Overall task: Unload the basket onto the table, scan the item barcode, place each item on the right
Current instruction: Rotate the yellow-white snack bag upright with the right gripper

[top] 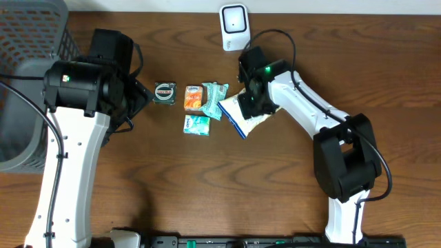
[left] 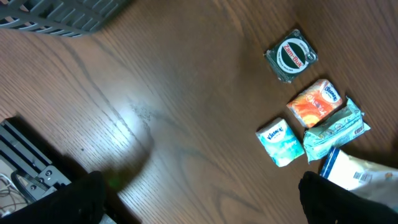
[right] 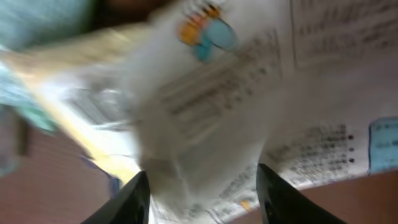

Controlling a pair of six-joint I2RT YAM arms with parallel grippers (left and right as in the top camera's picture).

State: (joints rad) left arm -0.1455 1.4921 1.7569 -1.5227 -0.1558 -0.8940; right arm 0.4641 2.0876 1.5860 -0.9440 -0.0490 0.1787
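Target is the white packet (top: 238,114). It lies on the table (top: 289,200) just robot-side of the scanner (top: 233,26), not yet facing it. The right gripper (top: 252,102) is down on the packet. In the wrist view the fingers (right: 132,200) stand either side of it, but blur hides whether they pinch, so I can't tell. The left gripper (left: 202,190) is spread wide and empty, well off to the left of the scanner.

Risks:
- The packet looks floppy. A shallow edge grip could let it sag or slip on lift.
- The barcode side is unclear, so the printed face may end up turned away from the scanner.
- The green packet (top: 214,96) touches the target on its left side, so it could get dragged along.
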